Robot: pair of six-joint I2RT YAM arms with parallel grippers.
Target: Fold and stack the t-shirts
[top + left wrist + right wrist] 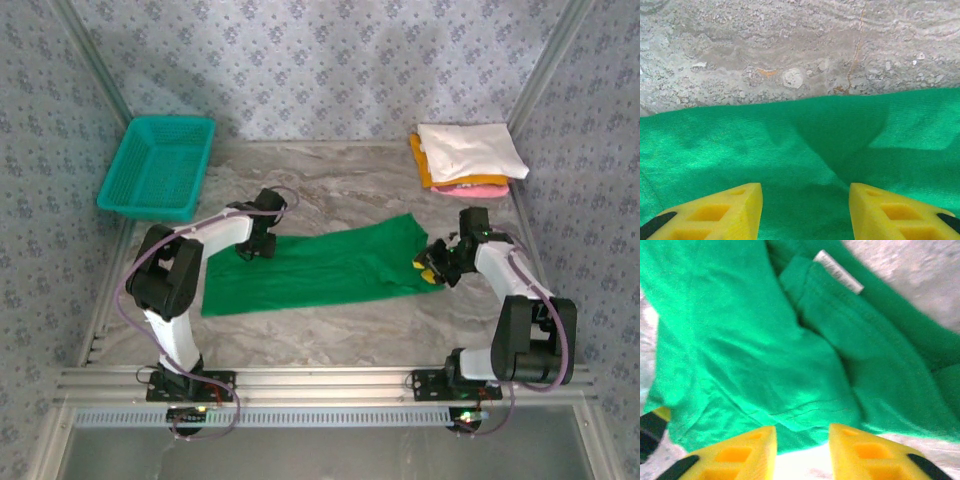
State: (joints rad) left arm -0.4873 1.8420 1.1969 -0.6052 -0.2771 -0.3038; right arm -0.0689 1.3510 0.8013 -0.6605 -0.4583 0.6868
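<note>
Left end effector [255, 246] is hovering released over the far edge of the green shirt [320, 268]. Right end effector [432, 265] is gaping empty by its collar.

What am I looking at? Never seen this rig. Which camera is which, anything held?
Two robot arms bolted at the near edge of a table, each with a yellow two-finger gripper. The wide picture is from a fixed camera above and behind; the other two are wrist cameras. On it: a green t-shirt laid out mid-table, a teal basket far left, a stack of folded shirts far right, white on top. The left gripper is at the shirt's left end, the right gripper at its right end. Both are open; nothing is held.
</note>
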